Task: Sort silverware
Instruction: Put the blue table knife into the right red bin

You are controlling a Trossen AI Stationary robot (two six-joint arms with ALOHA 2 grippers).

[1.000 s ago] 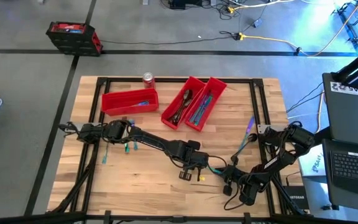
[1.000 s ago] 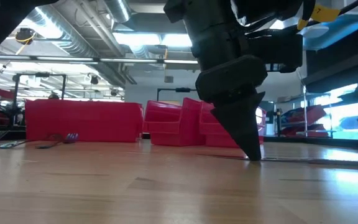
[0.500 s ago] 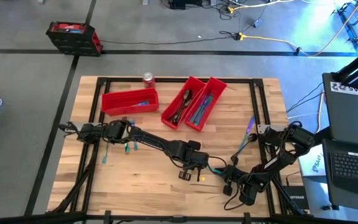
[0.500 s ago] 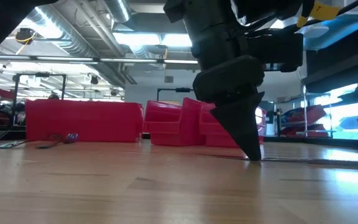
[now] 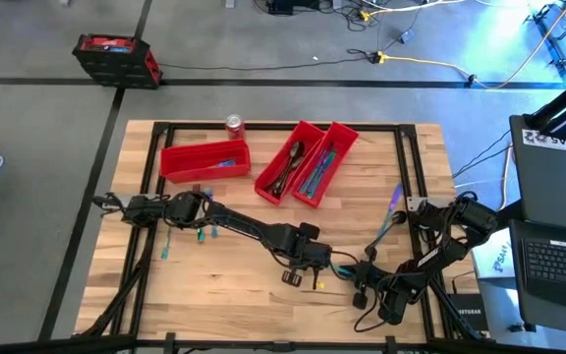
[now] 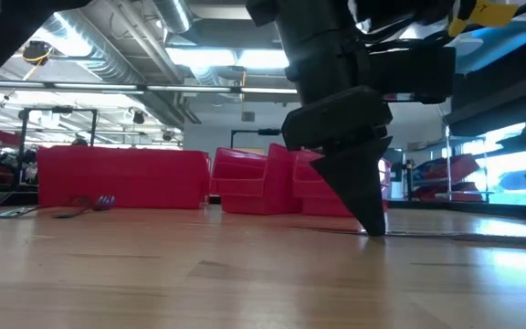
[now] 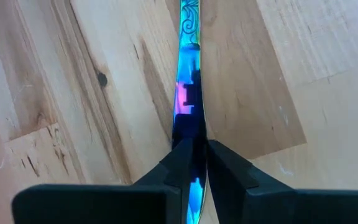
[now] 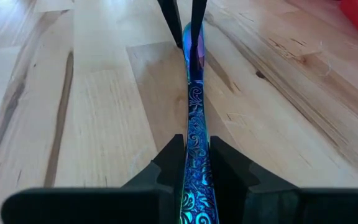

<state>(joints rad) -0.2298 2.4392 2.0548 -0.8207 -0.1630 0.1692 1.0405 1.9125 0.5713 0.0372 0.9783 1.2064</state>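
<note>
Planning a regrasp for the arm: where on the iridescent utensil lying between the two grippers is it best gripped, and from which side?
Probably mid-handle, from straight above, fingers across its narrow width. The utensil lies flat on the table; both ends are taken, the right gripper shut on the patterned end, the left gripper on the other.

Bright, even light falls on the table (image 5: 214, 285), with soft shadows. In the low view, ceiling lights (image 6: 217, 57) glare, and the near tabletop is blurred.
</note>
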